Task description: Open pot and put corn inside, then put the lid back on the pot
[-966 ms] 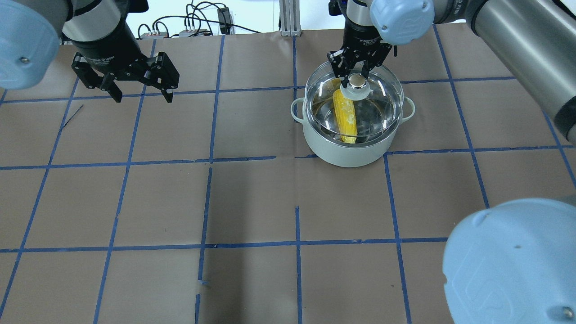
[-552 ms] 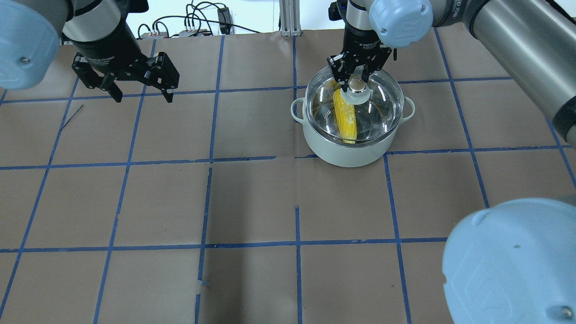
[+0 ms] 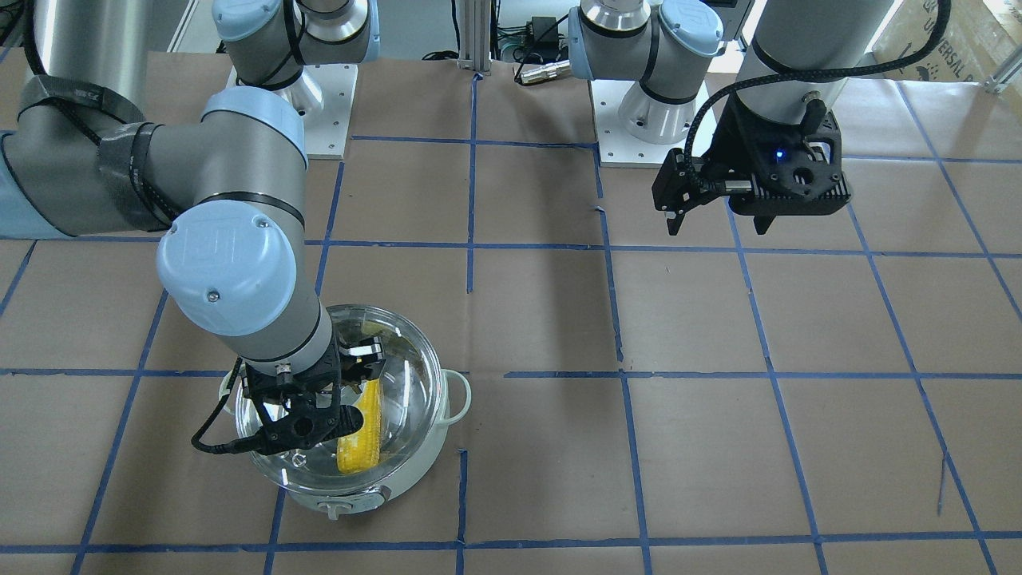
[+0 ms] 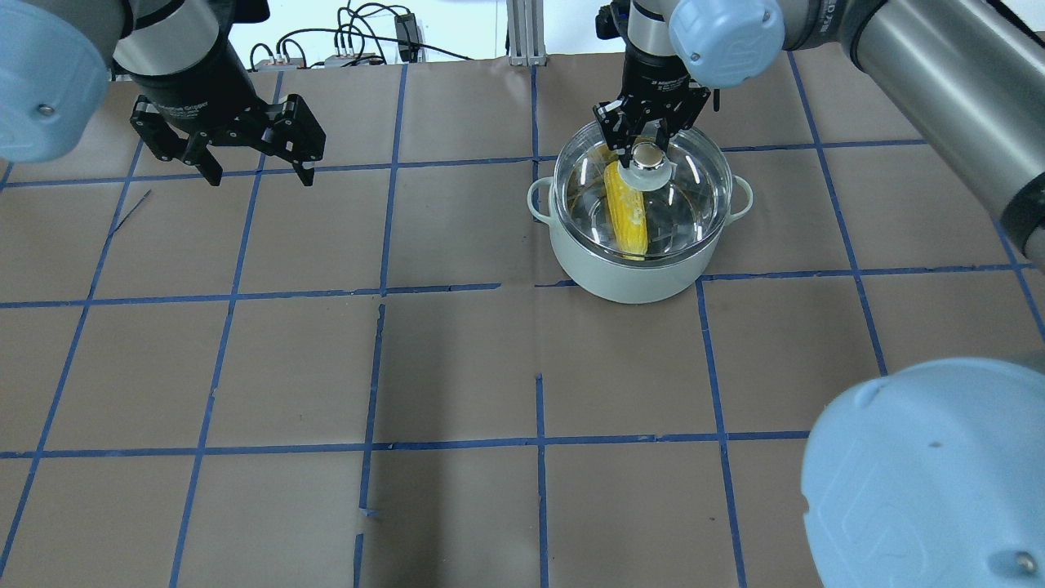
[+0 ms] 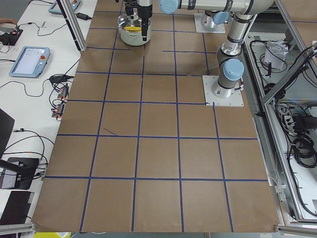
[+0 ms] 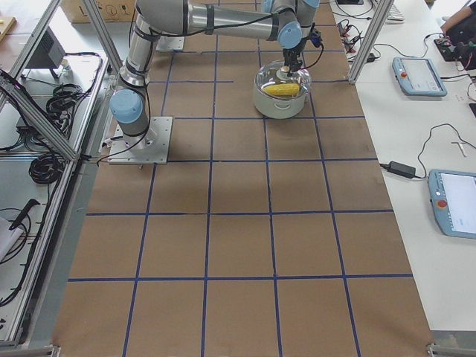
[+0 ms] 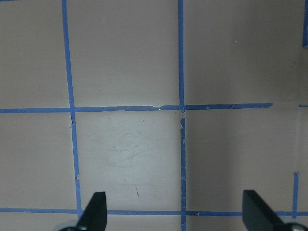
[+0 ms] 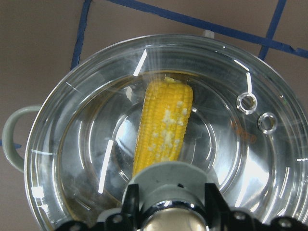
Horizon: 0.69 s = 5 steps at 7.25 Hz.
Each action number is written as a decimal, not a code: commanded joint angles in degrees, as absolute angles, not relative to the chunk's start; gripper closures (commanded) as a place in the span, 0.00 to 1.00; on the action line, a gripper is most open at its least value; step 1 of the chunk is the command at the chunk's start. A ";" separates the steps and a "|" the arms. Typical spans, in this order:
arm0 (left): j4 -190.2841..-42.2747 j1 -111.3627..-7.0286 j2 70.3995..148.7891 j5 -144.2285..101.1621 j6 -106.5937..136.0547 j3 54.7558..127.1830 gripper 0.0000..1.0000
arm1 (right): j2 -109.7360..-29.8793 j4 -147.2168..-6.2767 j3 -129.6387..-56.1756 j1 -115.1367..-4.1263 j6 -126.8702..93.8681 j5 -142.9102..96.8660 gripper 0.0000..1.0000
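Observation:
The pale mint pot (image 4: 629, 282) stands on the far right part of the table, and the yellow corn (image 4: 627, 212) lies inside it. The clear glass lid (image 4: 694, 196) sits on the pot's rim. My right gripper (image 4: 647, 147) comes straight down on the lid's knob (image 4: 649, 167) and is shut on it. In the right wrist view the fingers (image 8: 130, 204) flank the knob (image 8: 171, 180) above the corn (image 8: 163, 125). My left gripper (image 4: 261, 174) hangs open and empty over the far left of the table, well away from the pot; it also shows in the left wrist view (image 7: 175, 214).
The table is brown paper with a blue tape grid (image 4: 539, 441). Cables and a connector box (image 4: 351, 49) lie past the far edge. In the front-facing view the right arm's wrist (image 3: 231, 263) overhangs the pot (image 3: 407, 471).
My right gripper has lowered the lid a little, and it has settled on the pot's rim. The left arm has not moved.

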State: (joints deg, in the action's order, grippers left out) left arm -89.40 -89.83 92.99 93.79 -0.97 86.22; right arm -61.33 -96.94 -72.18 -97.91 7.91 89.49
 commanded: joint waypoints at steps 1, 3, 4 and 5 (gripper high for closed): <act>-89.30 -89.82 92.99 93.78 -0.97 86.22 0.00 | -61.35 -96.94 -72.16 -97.91 7.91 89.47 0.60; -89.21 -89.82 92.99 93.78 -0.97 86.22 0.00 | -61.79 -96.77 -72.16 -97.91 7.82 89.65 0.60; -89.21 -89.82 92.99 93.78 -0.97 86.22 0.00 | -61.87 -96.59 -72.16 -97.91 7.82 89.74 0.60; -89.30 -89.82 92.99 93.78 -0.97 86.22 0.00 | -61.87 -96.59 -72.25 -97.91 7.82 89.65 0.60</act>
State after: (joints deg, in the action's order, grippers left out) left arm -89.24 -89.82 92.99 93.78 -0.97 86.22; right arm -61.81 -96.68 -72.17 -97.91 7.83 89.67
